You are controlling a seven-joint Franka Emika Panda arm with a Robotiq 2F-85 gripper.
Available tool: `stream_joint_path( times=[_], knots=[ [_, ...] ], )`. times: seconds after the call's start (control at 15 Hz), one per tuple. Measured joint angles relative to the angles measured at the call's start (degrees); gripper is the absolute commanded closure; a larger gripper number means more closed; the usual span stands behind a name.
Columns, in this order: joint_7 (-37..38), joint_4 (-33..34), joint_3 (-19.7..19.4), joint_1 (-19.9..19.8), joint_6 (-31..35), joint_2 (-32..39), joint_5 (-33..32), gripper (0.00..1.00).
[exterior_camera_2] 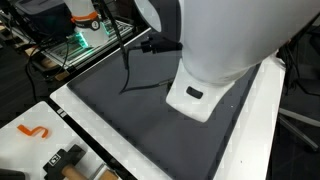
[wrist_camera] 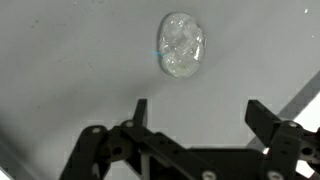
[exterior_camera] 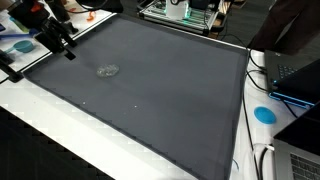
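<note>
A small clear crumpled object point(wrist_camera: 181, 45), like a bit of plastic or foil, lies on the dark grey mat point(wrist_camera: 70, 70). In the wrist view it sits just beyond my gripper point(wrist_camera: 198, 112), whose two black fingers stand wide apart with nothing between them. In an exterior view the same pale object point(exterior_camera: 107, 70) rests left of the mat's middle, and my gripper point(exterior_camera: 66, 49) hangs over the middle of the mat's left edge, some way from it. The robot's white arm point(exterior_camera_2: 215, 50) fills much of an exterior view and hides the object there.
The mat point(exterior_camera: 150, 90) covers a white table point(exterior_camera: 40, 120). A blue round disc point(exterior_camera: 264, 114), a laptop point(exterior_camera: 295, 80) and cables lie along one edge. A metal frame with electronics point(exterior_camera: 185, 12) stands behind. An orange hook point(exterior_camera_2: 35, 131) and black tool point(exterior_camera_2: 62, 158) lie on a side strip.
</note>
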Motion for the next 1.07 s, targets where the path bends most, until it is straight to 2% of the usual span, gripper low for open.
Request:
stream_joint_path(
  times=[0.4,1.07],
  knots=[
    [-2.83,-0.61,-0.07,4.14,0.12,-1.39,-5.07,0.0],
    [-6.46,-6.41,-0.23,12.92,0.54,-5.4,-20.59,0.0]
  ],
)
